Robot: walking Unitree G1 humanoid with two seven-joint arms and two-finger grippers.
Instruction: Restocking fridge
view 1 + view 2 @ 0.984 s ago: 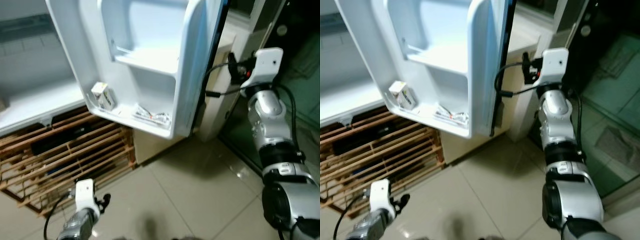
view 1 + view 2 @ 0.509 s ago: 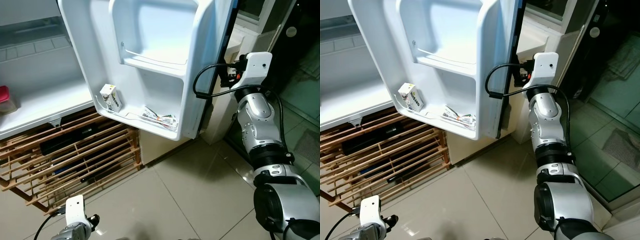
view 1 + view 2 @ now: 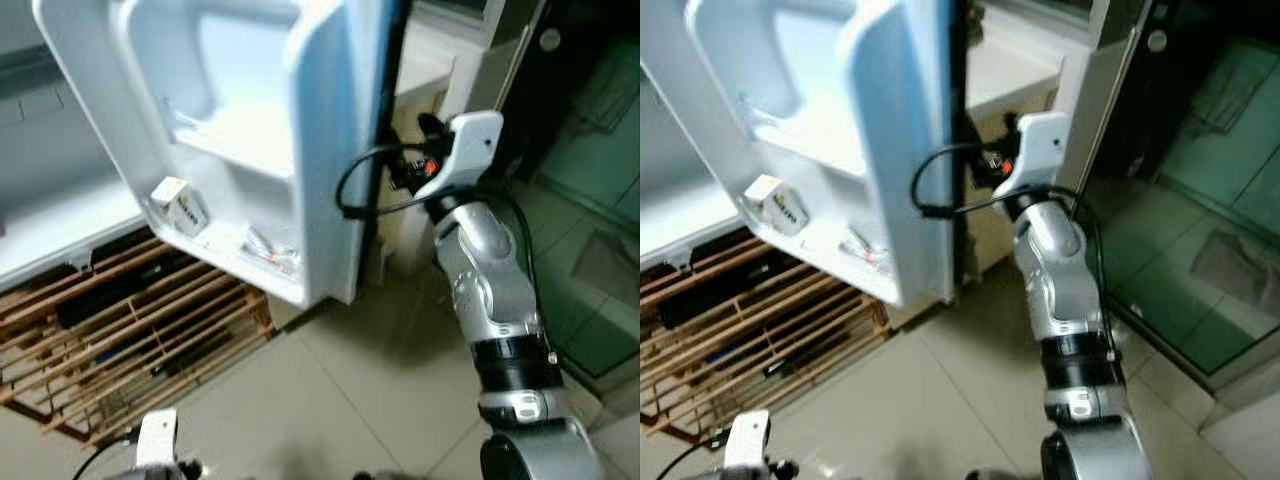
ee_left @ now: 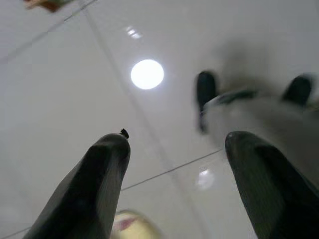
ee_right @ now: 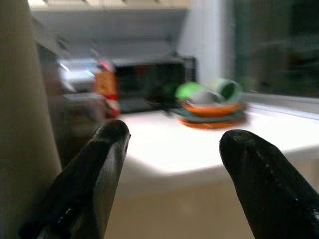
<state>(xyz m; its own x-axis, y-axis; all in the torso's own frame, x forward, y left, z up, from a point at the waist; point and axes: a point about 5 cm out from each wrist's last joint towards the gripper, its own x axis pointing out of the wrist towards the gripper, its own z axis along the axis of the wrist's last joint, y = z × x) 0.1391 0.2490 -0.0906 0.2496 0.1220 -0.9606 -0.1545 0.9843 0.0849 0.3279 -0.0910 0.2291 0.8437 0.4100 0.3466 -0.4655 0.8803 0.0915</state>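
Left gripper (image 4: 172,149): lowest in the frame, hanging idle over the pale floor tiles (image 3: 400,400); its two black fingers (image 4: 99,189) stand apart with nothing between them. My guess is it is parked low to stay out of the door's way.

Right arm (image 3: 490,290): rises from the lower right of the frame toward the middle, wrist bent in toward the door's outer edge.

Right gripper (image 5: 169,149): fingers spread and empty in its wrist view, looking past the door edge at a white counter (image 5: 199,144) with bowls on it — it seems placed at the door to swing or steady it, though whether it touches the door I cannot tell.

Wooden rack (image 3: 130,330): lower left, slatted, under the fridge body; dark items lie between the slats.

Fridge door (image 3: 300,150): open, filling the upper middle, its inner shelves facing left toward the fridge.

Door's bottom shelf: a small carton (image 3: 182,205) leans at its left end, a few flat packets (image 3: 270,250) lie further right — light things kept where the rail holds them.

Fridge interior (image 3: 50,220): far left, a bare white shelf, blurred.
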